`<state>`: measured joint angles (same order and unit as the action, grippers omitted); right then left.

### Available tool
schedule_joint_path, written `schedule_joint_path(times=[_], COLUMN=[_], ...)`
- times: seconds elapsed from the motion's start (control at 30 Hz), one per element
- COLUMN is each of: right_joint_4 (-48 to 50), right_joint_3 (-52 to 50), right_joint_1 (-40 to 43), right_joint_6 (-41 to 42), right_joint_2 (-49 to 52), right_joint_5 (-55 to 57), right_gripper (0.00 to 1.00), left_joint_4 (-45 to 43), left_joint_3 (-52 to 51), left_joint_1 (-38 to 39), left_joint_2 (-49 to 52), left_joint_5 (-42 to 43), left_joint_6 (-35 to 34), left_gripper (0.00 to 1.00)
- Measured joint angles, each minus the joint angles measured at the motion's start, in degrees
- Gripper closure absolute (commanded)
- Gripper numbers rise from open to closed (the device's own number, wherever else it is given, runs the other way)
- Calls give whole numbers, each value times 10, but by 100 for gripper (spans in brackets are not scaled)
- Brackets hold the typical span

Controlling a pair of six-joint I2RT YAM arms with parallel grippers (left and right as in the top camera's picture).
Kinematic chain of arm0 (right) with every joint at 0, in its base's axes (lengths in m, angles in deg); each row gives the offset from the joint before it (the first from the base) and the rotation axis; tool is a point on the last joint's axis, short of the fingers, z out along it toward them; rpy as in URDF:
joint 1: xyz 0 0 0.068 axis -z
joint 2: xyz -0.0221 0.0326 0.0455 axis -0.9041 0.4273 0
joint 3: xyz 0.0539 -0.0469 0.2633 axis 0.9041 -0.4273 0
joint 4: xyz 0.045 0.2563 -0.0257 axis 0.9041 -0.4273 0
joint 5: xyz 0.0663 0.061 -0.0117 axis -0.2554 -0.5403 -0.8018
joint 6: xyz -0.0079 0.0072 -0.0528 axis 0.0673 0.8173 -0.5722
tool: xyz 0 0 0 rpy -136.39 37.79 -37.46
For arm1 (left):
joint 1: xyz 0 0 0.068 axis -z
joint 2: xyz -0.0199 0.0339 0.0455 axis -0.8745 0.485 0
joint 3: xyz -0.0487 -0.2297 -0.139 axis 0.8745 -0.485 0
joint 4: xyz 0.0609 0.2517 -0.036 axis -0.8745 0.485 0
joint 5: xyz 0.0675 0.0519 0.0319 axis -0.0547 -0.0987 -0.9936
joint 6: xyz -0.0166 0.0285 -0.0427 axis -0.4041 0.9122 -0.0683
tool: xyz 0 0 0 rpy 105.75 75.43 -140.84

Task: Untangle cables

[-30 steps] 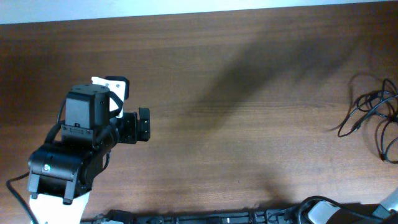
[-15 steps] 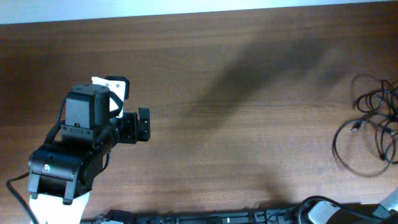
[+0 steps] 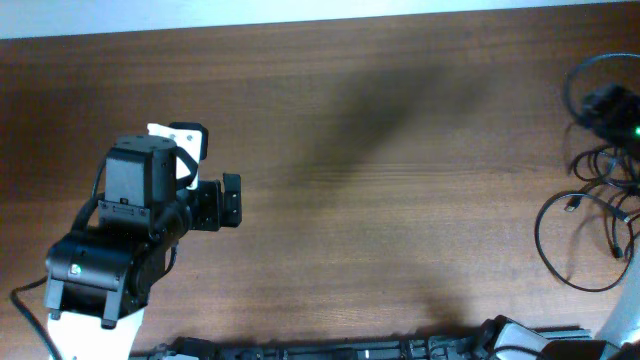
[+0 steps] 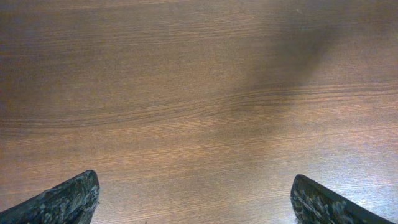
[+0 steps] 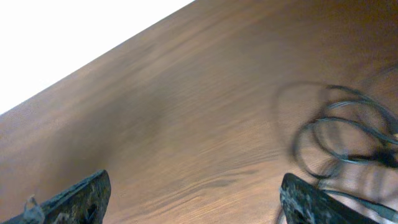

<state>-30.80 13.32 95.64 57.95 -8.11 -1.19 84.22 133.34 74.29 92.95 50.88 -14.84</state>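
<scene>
1. Since both fingertips (image 5: 81, 196) of your right gripper (image 5: 193, 199) sit wide apart at the bottom corners of its wrist view with nothing between them, treat that claw as spread and empty. It is tilted over the wood, with the cables (image 5: 345, 143) showing blurred at the right of that view.
2. Your left gripper (image 4: 196, 199) is spread just as wide and holds nothing. Its camera shows only bare table (image 3: 400, 200), well apart from the cords.
3. You will find the cables (image 3: 600, 200) at the far right edge of the table in the overhead view. They are a loose knot of thin, glossy black cord, with one wide loop hanging toward the robot's side and a small plug end (image 3: 570, 203) just inside it.
4. Expect them to be light, limp and slick. A pull on one strand will likely drag the whole bundle instead of freeing it. Your best hold is probably near the plug end or on the open loop, not in the knot, with the other claw pinning the rest.
5. Compared with a second earlier, the bundle has loosened: then it was tighter, with a short end poking left, and now the wide loop has spread out. A dark arm part (image 3: 605, 100) has come in above the cords. The left arm has not moved.
</scene>
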Motion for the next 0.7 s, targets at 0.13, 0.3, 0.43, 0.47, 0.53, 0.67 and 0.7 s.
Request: schedule_joint_path(times=[0.13,0.3,0.43,0.47,0.53,0.67,0.7], right_joint_4=[-30,-75,-99,-102,-102,-103,-103], right_joint_3=[0,0,0,0,0,0,0], right_joint_1=[-80,-191,-280,-300,-338,-369,-372], right_joint_6=[-23,-38,-42,-42,-44,-46,-46], right_joint_2=[0,0,0,0,0,0,0], right_joint_5=[-2,22,65,75,87,99,100], right_gripper=[14,14,14,14,13,1,1], left_joint_4=[0,0,0,0,0,0,0], left_joint_3=[0,0,0,0,0,0,0], left_joint_1=[0,0,0,0,0,0,0], left_joint_2=[0,0,0,0,0,0,0], left_joint_5=[0,0,0,0,0,0,0], left_joint_6=[0,0,0,0,0,0,0], left_gripper=[1,1,1,1,1,1,1])
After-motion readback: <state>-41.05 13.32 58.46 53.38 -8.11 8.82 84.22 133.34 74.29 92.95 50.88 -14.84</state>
